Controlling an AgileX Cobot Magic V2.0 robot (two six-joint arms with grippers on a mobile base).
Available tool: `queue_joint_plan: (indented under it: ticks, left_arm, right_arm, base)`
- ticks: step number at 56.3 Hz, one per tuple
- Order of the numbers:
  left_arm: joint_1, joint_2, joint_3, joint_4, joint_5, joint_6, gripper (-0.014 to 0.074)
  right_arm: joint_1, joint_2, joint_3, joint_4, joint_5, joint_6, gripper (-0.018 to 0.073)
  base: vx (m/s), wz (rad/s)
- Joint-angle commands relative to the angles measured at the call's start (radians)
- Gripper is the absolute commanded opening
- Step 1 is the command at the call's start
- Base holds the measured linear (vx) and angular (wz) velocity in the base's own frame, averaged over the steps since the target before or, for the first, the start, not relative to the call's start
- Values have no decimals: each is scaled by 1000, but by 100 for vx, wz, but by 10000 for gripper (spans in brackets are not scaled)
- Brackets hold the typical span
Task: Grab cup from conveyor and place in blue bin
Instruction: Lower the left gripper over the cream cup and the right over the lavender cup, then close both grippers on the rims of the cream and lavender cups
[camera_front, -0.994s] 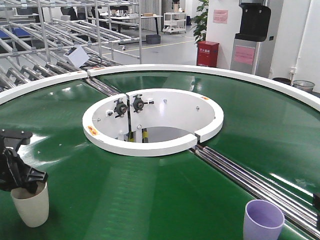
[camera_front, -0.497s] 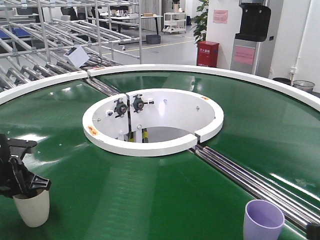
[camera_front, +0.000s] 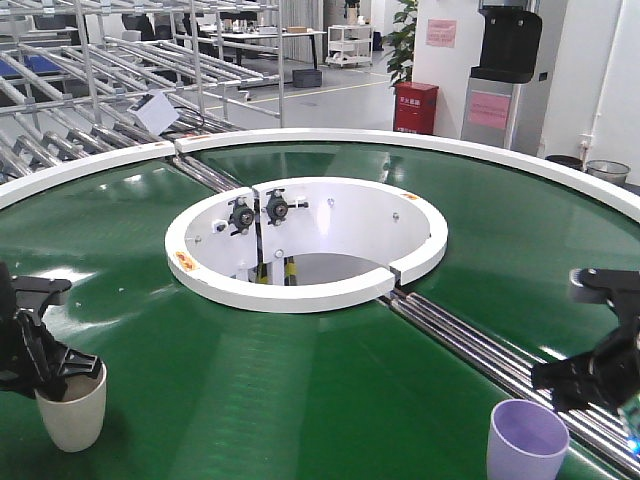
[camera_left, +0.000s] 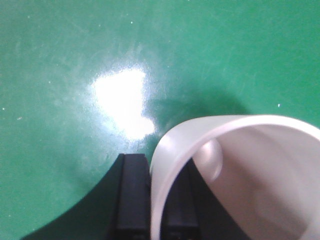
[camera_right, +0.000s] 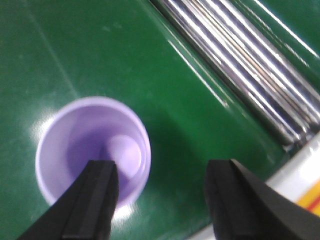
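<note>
Two pickups are under way on the conveyor (camera_front: 330, 385), and the white inner ring (camera_front: 300, 297) at its centre serves as the landmark.

Well out from the inner ring, on its near-left side, the left gripper (camera_front: 62, 366) is clamped on the rim of the white cup (camera_front: 72, 418). The left wrist view shows how: one black finger (camera_left: 132, 197) lies against the outside of the wall, the other sits inside the mouth, and the thin wall is pinched between them. The cup stands upright. I cannot tell whether its base touches the green belt or is just off it. For this arm the step in hand looks like the grasp-and-lift, so the next move calls for a straight rise with the cup kept level, since a pinch on one wall could let it swing or slip.

On the near-right side of the inner ring, just short of the steel rollers (camera_front: 480, 352), the purple cup (camera_front: 527, 442) stands upright on the belt. The right gripper (camera_front: 590, 378) hangs above and slightly beyond it with its jaws spread wide and nothing in them. In the right wrist view one finger (camera_right: 95, 200) overlaps the cup's mouth and the other is outside it, so the jaws bracket the cup's roller-side wall. This arm seems to be on its approach. It next has to descend over that wall and close, in time with the belt if the belt is running.

The blue bin shows in none of the views, so the carry to it cannot be judged.
</note>
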Motion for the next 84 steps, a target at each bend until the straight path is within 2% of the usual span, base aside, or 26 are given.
queue_joint_plan:
  ticks: [1, 8, 19, 36, 50, 66, 84]
  left_arm:
    - [-2, -68, -34, -14, -32, -2, -8]
    - [-2, -68, -34, -20, -34, -3, -8]
    - [-2, -68, -34, -36, -51, -3, -8]
    - [-2, -68, -34, -36, -51, -3, -8]
    - [-2, -68, -34, -38, -56, -3, -8]
    - [-3, -70, -34, -100, -73, -4, -7]
    - [-11, -203, -31, -118, -75, 19, -6]
  right_arm:
    - [-3, 24, -87, -18, -22, -14, 439]
    - [-3, 83, -123, -7, -24, -23, 439]
    - [-3, 158, -122, 47, -6, -111, 438]
    - [-3, 218, -122, 42, -24, -112, 410]
    - [-3, 226, -122, 43, -19, -112, 291]
    - [-3, 224, -121, 43, -5, -139, -9]
    - [-3, 136, -122, 92, -53, -145, -12]
  base:
    - [0, 0]
    - [0, 0]
    - [0, 0]
    - [0, 0]
    - [0, 0]
    - [0, 0]
    - [0, 0]
